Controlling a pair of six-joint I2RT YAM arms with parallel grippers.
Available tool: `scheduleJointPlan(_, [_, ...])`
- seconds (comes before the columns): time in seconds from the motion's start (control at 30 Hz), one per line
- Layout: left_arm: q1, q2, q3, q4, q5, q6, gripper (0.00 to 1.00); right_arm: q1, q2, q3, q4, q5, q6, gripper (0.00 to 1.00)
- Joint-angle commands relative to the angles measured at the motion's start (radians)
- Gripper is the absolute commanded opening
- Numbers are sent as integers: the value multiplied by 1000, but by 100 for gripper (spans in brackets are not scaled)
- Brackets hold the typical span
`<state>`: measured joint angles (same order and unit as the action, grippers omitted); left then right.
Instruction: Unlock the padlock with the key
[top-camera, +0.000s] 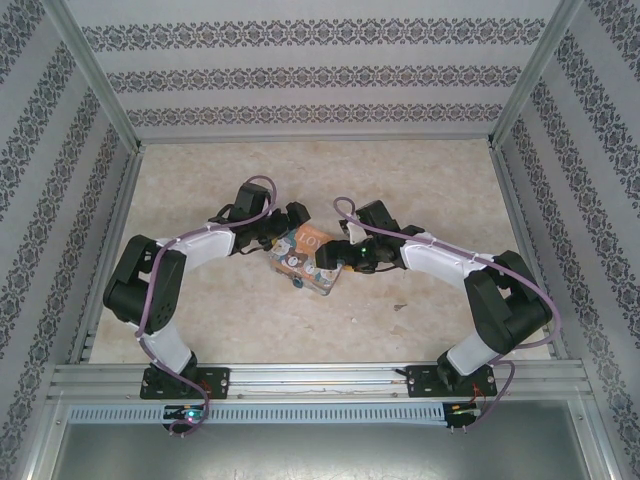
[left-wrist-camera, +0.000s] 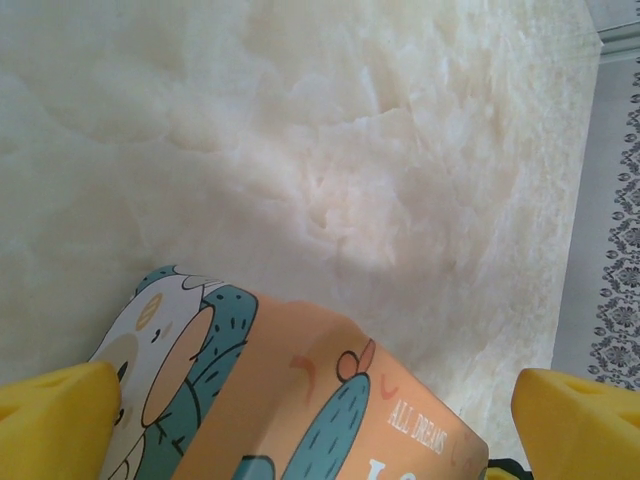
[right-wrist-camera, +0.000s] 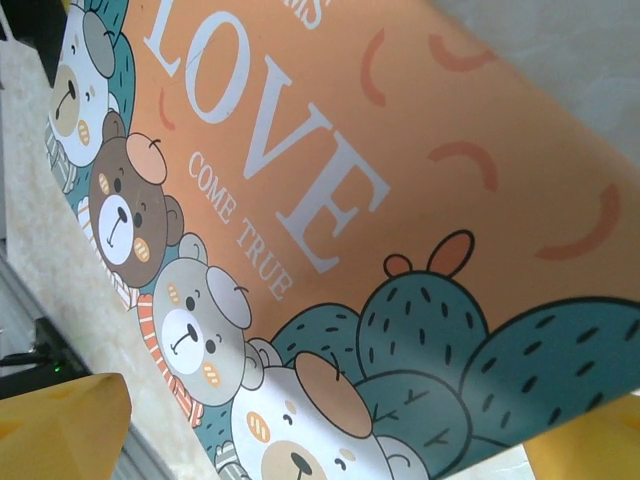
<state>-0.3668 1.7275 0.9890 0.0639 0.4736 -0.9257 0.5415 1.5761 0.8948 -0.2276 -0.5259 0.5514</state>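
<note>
The colourful LOVE tin (top-camera: 308, 260) lies slanted at the middle of the table. A tiny dark thing at its near edge looks like the padlock (top-camera: 297, 285), too small to make out. The key is hidden or too small to pick out. My left gripper (top-camera: 283, 240) hangs over the tin's upper left end. Its yellow fingertips (left-wrist-camera: 60, 420) stand wide open either side of the tin's corner (left-wrist-camera: 300, 400), the right one clear of it. My right gripper (top-camera: 335, 262) is open over the tin's right end, and the lid (right-wrist-camera: 330, 150) lies close below its fingertips (right-wrist-camera: 60, 430).
Beige marbled tabletop (top-camera: 400, 190) lies all round the tin. Patterned walls with metal posts close in the back and both sides. An aluminium rail (top-camera: 320, 378) carrying both arm bases runs along the near edge. A small dark speck (top-camera: 398, 305) lies on the table right of the tin.
</note>
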Motion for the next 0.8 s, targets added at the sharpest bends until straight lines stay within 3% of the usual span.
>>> scheduleJointPlan(0.0, [8,9,46,17,70,44,100,11,-15,27,13,128,13,98])
scheduleJointPlan(0.33, [74,-68,58,-82,21,145,100,11,-187,20,-211,397,-32,98])
scheduleJointPlan(0.47, [96,-157,34,-123,-37,201,100,10,-290,3,-340,479,-71,91])
scheduleJointPlan(0.77, [102,-358,-90,-109,-200,229,99,18,-367,-10,-605,534,-33,80])
